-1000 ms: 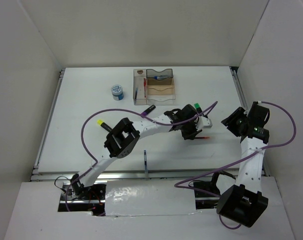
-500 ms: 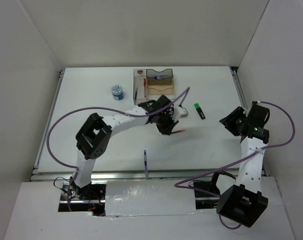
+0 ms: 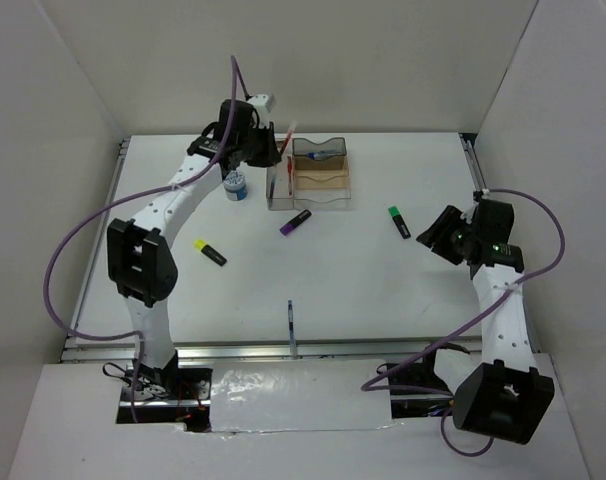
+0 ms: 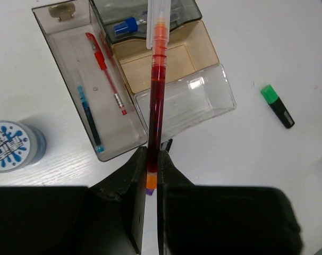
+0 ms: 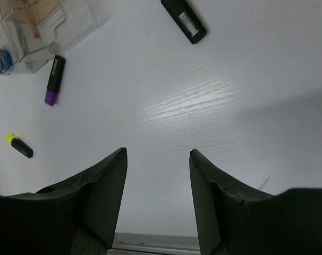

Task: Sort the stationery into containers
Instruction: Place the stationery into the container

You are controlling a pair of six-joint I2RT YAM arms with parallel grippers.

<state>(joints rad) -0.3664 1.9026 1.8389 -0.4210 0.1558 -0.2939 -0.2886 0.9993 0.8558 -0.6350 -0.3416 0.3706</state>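
- The red pen (image 4: 155, 101) is hanging above the organiser (image 4: 203, 101). The left claw (image 4: 150, 178) is pinching its near end, fingers pressing together on the barrel.
- The pen's long axis is pointing away from the claw toward the organiser's far end. How steeply it is tilting cannot be told.
- That axis is running at a slant to the long slot (image 4: 70, 58), and the pen is sitting to the slot's right in the wrist view, over the tan and clear compartments.
- A blue pen (image 4: 90, 114) and a second red pen (image 4: 105, 69) are lying lengthwise in the long slot. The drop is likely calling for a sideways shift to the left, with some turning.
- The left arm is the nearer one. The right claw (image 5: 157, 154) is spreading wide and gripping nothing, hovering over the table (image 5: 203, 106) well apart from the organiser, near the green highlighter (image 5: 184, 20).
- The purple highlighter (image 3: 296, 221) and yellow highlighter (image 3: 210, 252) are lying loose. The tub (image 3: 235, 185) is standing beside the organiser.
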